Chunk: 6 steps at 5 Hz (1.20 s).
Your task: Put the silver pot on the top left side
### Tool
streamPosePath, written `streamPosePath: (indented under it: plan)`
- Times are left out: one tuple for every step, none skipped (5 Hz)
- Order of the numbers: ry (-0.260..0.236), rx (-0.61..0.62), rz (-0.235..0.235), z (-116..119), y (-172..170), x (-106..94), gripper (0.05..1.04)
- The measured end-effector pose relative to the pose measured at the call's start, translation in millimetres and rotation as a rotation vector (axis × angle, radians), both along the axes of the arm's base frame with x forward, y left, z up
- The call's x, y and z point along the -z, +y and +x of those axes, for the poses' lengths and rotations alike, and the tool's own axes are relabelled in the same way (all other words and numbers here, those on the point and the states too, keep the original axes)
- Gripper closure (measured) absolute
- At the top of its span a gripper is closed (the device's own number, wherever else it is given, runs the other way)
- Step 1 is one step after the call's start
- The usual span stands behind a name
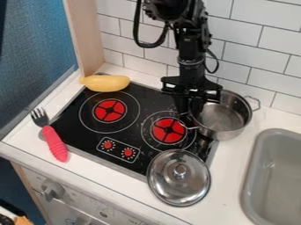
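White tiles (pixel 258 52) back the stove (pixel 147 94); at its 3 o'clock sits the silver pot (pixel 224 118), likely light, stiff, slick. My tool (pixel 189 112) hangs at the pot's 9 o'clock, gripping or not I cannot tell; best pinch: its 8 o'clock handle (pixel 191 128).

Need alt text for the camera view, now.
Black robot pincer at the left side of an uncovered silver pot, at the right edge of a black cooktop. A round metal lid lies over the cooktop's near right corner. Yellow toy food at far left, red-handled fork at left, gray sink at right.
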State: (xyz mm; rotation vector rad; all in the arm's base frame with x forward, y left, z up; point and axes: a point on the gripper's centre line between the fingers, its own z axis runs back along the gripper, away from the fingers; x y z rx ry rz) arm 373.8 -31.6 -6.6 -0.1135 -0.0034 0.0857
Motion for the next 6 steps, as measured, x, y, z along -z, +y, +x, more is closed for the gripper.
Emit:
streamPosePath:
  plan:
    - [-0.066,-0.017,-0.001,3,2,-33.8,0.241]
    - [-0.084,-0.059,0.059,-1,6,-62.2,0.075]
    - [-0.067,-0.118,0.167,-10,17,-82.2,0.078]
    - [-0.029,-0.184,0.294,-27,38,-97.0,0.083]
    - [0.009,-0.232,0.322,-49,59,-100.0,0.083]
    - [0.079,-0.377,0.314,-86,100,-90.9,0.083]
